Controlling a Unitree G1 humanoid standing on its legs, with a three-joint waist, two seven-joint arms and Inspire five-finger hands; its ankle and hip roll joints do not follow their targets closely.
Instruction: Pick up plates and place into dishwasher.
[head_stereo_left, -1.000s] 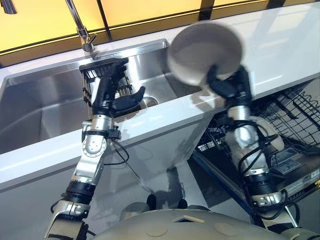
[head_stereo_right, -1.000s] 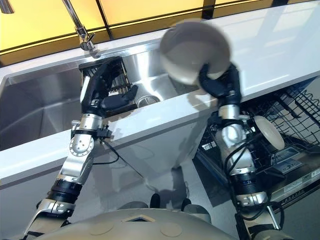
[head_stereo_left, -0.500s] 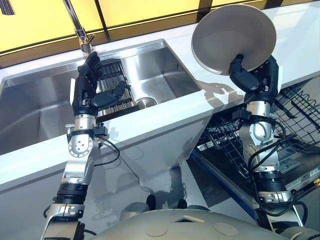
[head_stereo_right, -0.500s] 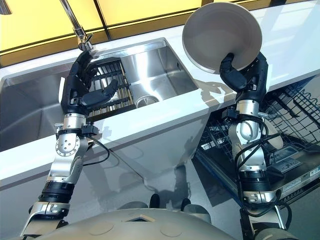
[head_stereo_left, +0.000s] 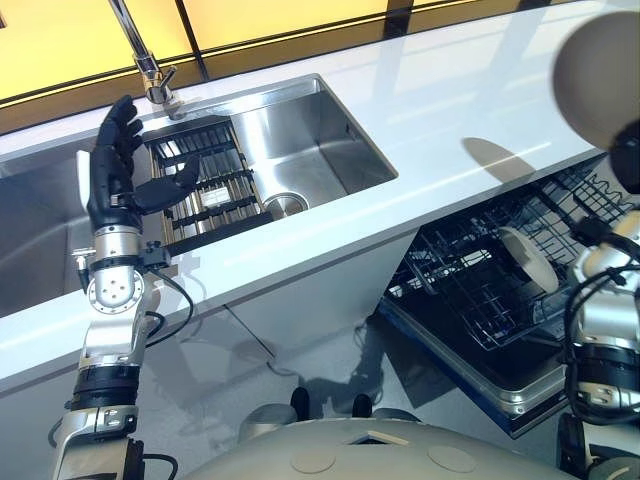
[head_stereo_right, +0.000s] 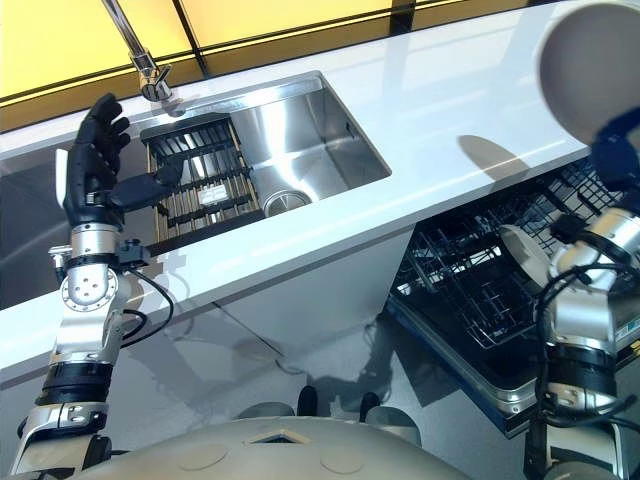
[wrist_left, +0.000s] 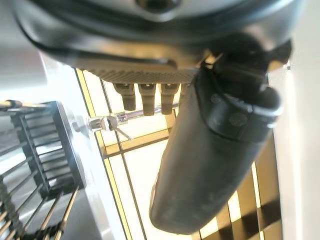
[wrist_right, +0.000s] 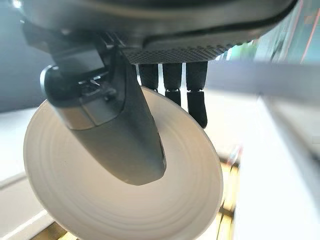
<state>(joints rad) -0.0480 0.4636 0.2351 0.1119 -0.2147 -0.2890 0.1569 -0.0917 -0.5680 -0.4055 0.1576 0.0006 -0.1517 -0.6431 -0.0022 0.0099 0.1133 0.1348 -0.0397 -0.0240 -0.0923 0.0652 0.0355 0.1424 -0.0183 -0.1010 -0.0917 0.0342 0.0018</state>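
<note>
My right hand (head_stereo_right: 620, 150) is shut on a pale round plate (head_stereo_right: 588, 66), held high over the counter's right end and above the dishwasher. In the right wrist view the thumb (wrist_right: 115, 125) lies across the plate's (wrist_right: 150, 200) ringed face with the fingers curled behind its rim. The dishwasher's black lower rack (head_stereo_left: 490, 290) is pulled out below the counter, and one plate (head_stereo_left: 525, 262) stands in it. My left hand (head_stereo_left: 115, 175) is raised over the sink's left part, open and holding nothing.
A steel sink (head_stereo_left: 300, 130) is set in the white counter (head_stereo_left: 450, 110), with a black drying rack (head_stereo_left: 200, 190) inside it and a tap (head_stereo_left: 140, 55) behind. Yellow panels run along the back. Grey floor lies below the counter edge.
My right hand has carried the plate to the right, from over the sink's corner to the counter's right end. My left hand has moved left, away from the drying rack. The camera has shifted.
</note>
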